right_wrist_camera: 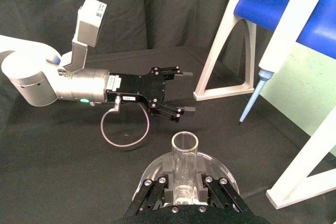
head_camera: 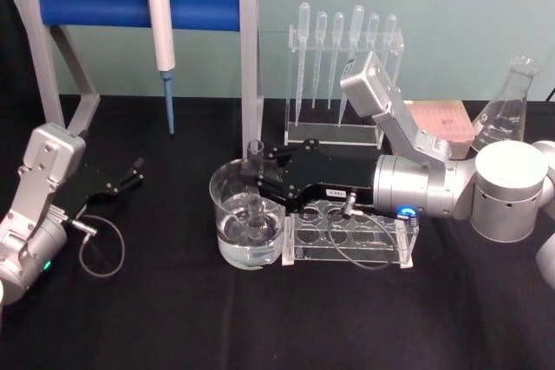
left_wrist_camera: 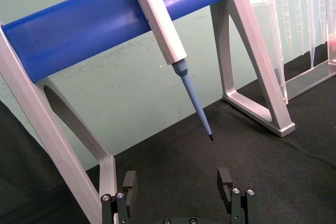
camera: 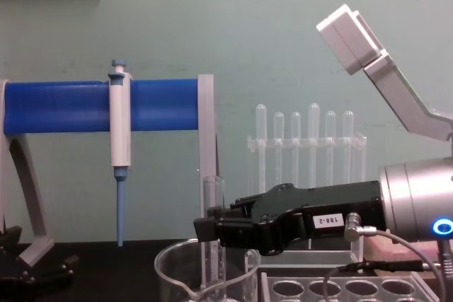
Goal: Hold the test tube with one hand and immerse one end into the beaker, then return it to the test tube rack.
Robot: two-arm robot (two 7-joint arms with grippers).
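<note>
Gripping the upright test tube (head_camera: 255,153) below its rim, the right gripper's (head_camera: 258,184) jaws are holding its round end dipped inside the beaker (head_camera: 227,214). Thin, slick glass is probably wanting a gentle, steady pinch, lifting straight clear of the beaker's rim before crossing to the test tube rack (head_camera: 347,236) just beside. The left gripper (head_camera: 132,172) is idling open-jawed, well apart.

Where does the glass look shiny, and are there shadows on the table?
Head view: white glints on the beaker, at rim and watery bottom, where the right gripper holds the test tube; the black table shows no clear shadows by the open left gripper at the robot's left. Chest view: the tube is just pale edges against the green wall. Right wrist view: its rim catches light.
</note>
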